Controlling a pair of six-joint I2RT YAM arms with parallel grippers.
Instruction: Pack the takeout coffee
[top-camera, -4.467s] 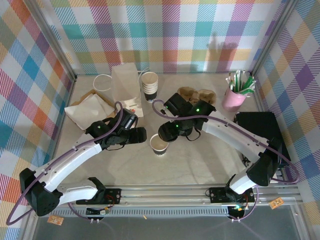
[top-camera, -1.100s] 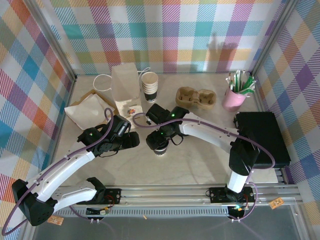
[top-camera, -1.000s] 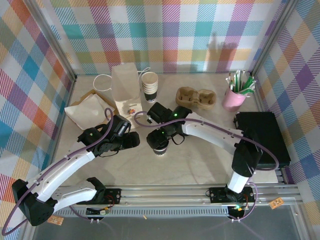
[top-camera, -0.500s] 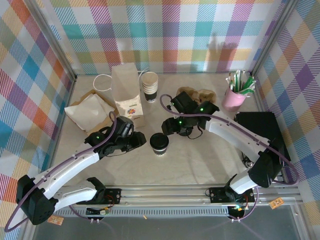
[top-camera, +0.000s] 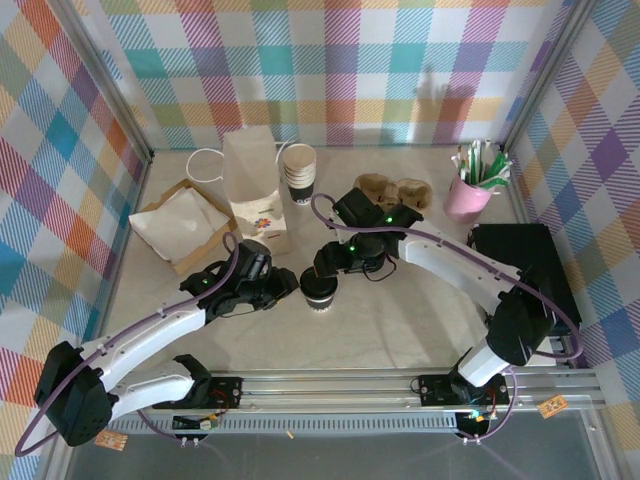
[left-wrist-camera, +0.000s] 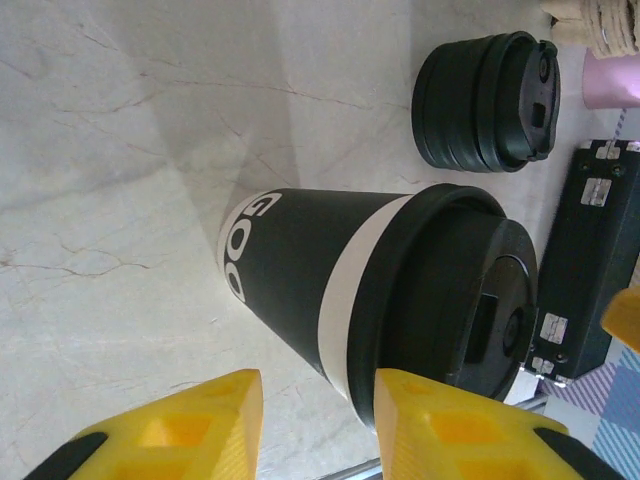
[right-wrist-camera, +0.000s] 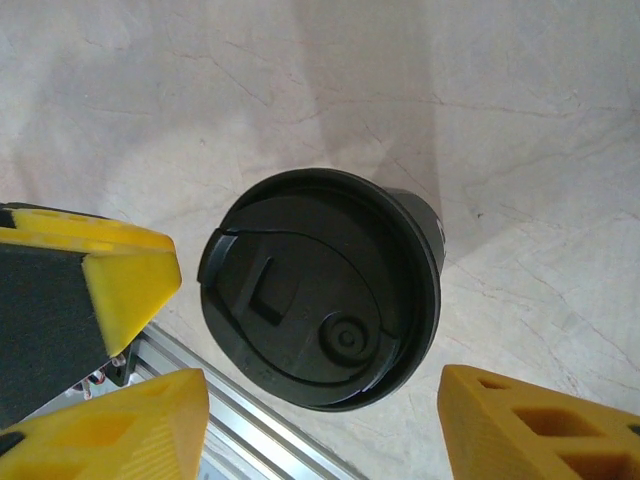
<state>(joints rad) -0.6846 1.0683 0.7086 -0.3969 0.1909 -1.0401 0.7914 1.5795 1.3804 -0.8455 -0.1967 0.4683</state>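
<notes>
The takeout coffee (top-camera: 319, 290) stands upright on the table with its black lid (right-wrist-camera: 320, 290) on. In the left wrist view the cup's black and cream wall (left-wrist-camera: 320, 280) lies just ahead of my left gripper (left-wrist-camera: 318, 390). Its yellow fingers (left-wrist-camera: 170, 430) are partly open, with bare table between them. My left gripper (top-camera: 287, 290) sits at the cup's left side. My right gripper (right-wrist-camera: 320, 385) hovers open over the lid, one finger on either side and clear of the rim. It sits just above the cup (top-camera: 335, 262).
A standing paper bag (top-camera: 252, 185) and a stack of lidless cups (top-camera: 299, 172) are at the back, a cardboard cup carrier (top-camera: 390, 190) and a pink cup of straws (top-camera: 470, 190) to the right. A lid stack (left-wrist-camera: 485, 100) and black box (top-camera: 515, 260) lie nearby.
The lid now sits on the cup. My right gripper pulled back to the right, then returned above the lid. My left gripper slid in towards the cup and narrowed its jaws.
</notes>
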